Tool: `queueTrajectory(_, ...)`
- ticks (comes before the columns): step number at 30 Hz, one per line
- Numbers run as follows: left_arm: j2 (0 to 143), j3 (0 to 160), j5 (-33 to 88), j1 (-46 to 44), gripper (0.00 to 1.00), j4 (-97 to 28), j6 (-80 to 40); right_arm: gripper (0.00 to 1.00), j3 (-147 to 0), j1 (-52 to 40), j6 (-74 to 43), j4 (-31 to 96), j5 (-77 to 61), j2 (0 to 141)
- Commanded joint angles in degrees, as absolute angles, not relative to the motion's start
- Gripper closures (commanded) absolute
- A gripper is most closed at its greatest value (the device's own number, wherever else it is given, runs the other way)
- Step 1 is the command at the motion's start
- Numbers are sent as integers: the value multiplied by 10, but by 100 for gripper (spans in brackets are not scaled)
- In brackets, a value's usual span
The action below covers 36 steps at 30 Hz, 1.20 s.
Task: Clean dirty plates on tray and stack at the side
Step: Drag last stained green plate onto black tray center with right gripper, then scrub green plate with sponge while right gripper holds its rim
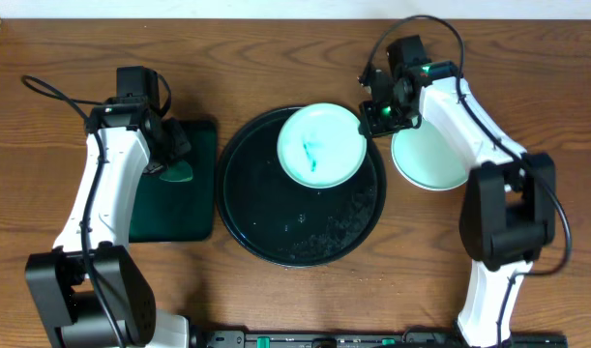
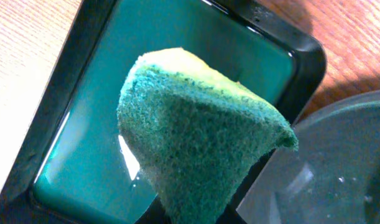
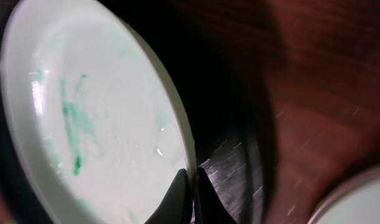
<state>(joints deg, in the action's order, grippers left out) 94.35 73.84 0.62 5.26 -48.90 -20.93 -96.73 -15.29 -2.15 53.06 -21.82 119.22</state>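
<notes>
A pale turquoise dirty plate (image 1: 319,145) with a green smear lies at the upper right of the round black tray (image 1: 266,222). My right gripper (image 1: 370,118) is shut on its right rim; in the right wrist view the fingers (image 3: 193,186) pinch the plate's edge (image 3: 102,124) over the tray (image 3: 233,168). A stack of clean plates (image 1: 430,159) sits on the wood to the right of the tray, partly under my right arm. My left gripper (image 1: 169,159) is shut on a green and yellow sponge (image 2: 196,137) above the rectangular tray.
A rectangular dark-green tray (image 1: 174,208) with liquid in it (image 2: 84,124) lies left of the black tray. Water drops sit on the black tray's lower right (image 1: 339,217). Bare wood tabletop (image 1: 276,58) surrounds everything.
</notes>
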Motion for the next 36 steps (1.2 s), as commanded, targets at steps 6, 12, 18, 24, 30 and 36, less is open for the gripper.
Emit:
queueTrajectory(6,909,732,9,28,93,-500,-197,99,-969,-219,-122,562,-211,1204)
queueTrajectory(12,909,732,21,-15,93,-504,-202,99,-969,-244,-162,548,-210,1262)
queueTrajectory(18,915,732,30,-78,93,-496,-244,99,-969,-252,-193,545,-211,1330)
queueTrajectory(24,963,732,31,-130,93,-462,-258,99,-969,-241,-196,542,-233,1342)
queueTrajectory(30,1061,732,40,-195,93,-418,-258,99,-969,-243,-196,542,-232,1342)
queueTrajectory(36,1131,732,98,-214,93,-380,-253,99,-969,-246,-195,540,-232,1342)
